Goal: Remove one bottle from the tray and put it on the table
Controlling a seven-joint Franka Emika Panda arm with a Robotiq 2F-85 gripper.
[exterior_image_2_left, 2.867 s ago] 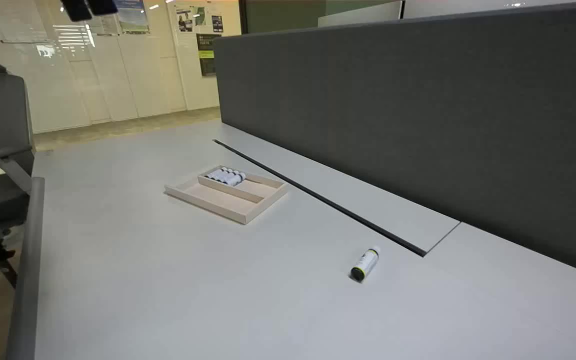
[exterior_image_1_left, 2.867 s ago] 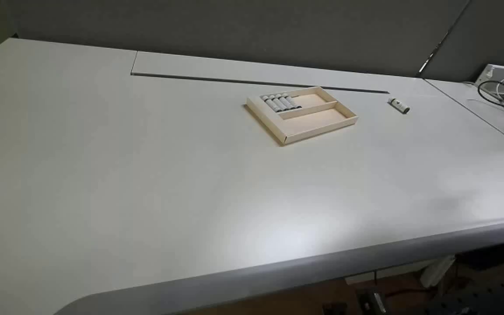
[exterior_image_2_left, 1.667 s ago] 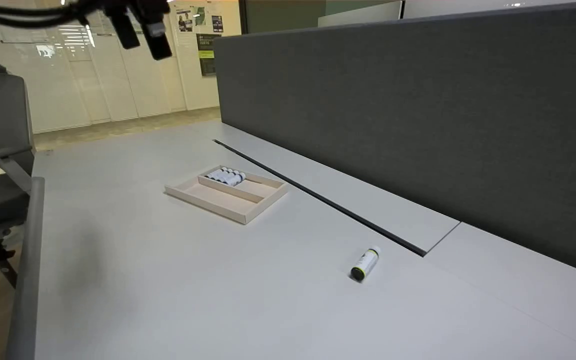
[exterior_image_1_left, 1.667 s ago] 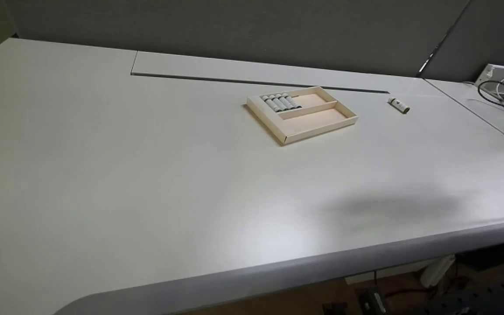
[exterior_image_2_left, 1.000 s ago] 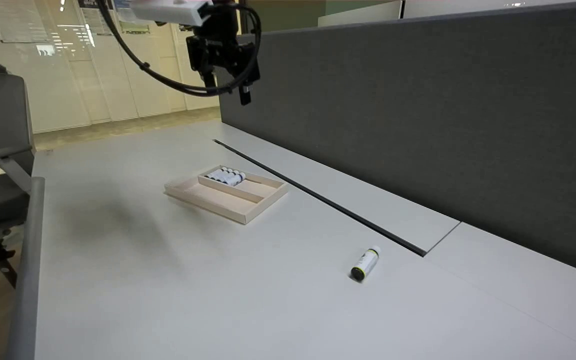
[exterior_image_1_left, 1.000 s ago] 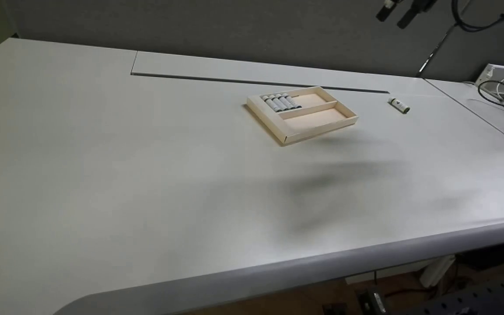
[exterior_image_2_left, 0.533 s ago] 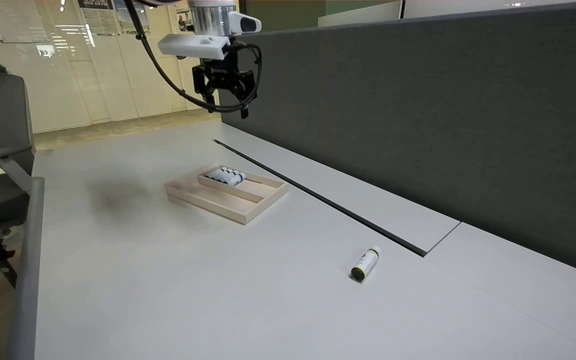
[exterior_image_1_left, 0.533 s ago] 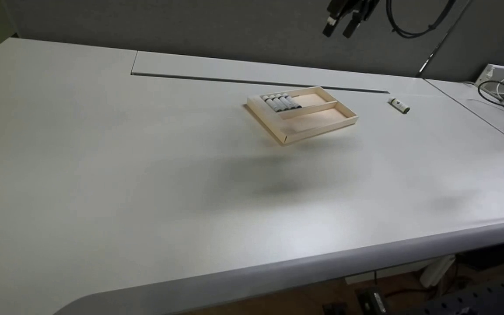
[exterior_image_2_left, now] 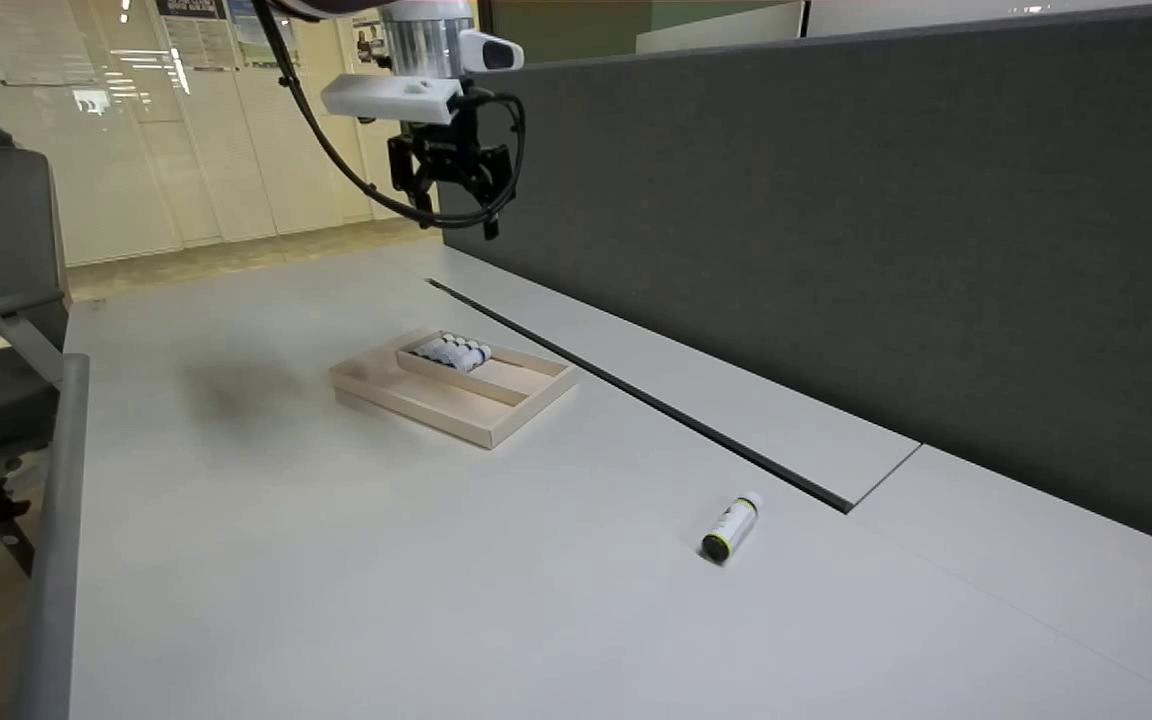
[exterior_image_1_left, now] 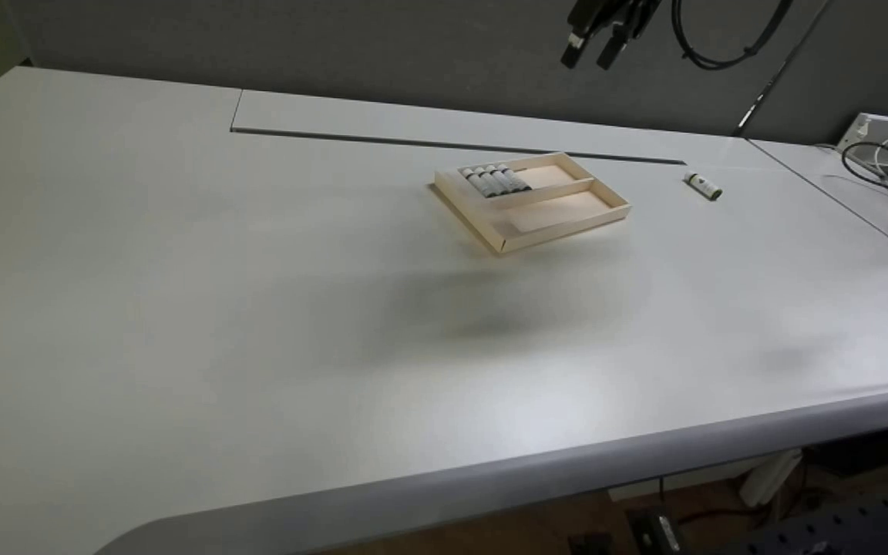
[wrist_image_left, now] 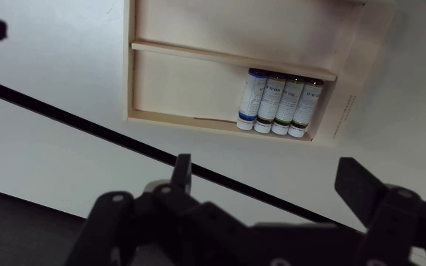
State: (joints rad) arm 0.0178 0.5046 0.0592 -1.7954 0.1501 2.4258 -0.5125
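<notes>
The light-wood tray [exterior_image_1_left: 560,231] lies on the white-grey table [exterior_image_1_left: 220,331]; both also show in the other views. Several small white-labelled bottles [wrist_image_left: 272,98] lie side by side in one end of a tray compartment. The end bottle [wrist_image_left: 252,96] has blue bands and borders the bare part of that compartment. Another bottle [exterior_image_2_left: 732,527] lies on its side on the table, apart from the tray; it shows only in the exterior views [exterior_image_1_left: 702,186]. My gripper [exterior_image_2_left: 457,227] is open and empty, high above the table. In the wrist view its fingers [wrist_image_left: 264,162] are wide apart.
A dark grey partition [exterior_image_2_left: 836,220] runs along the table's back edge. A dark slot [exterior_image_2_left: 636,392] lies between it and the tray. Cables [exterior_image_1_left: 887,169] and a pale box sit at a far table end. A chair [exterior_image_2_left: 1,220] stands beyond the table.
My gripper has come into one exterior view and moved across and down towards the tray's area. In the last half second it has moved only slightly. The tray and bottles have not moved.
</notes>
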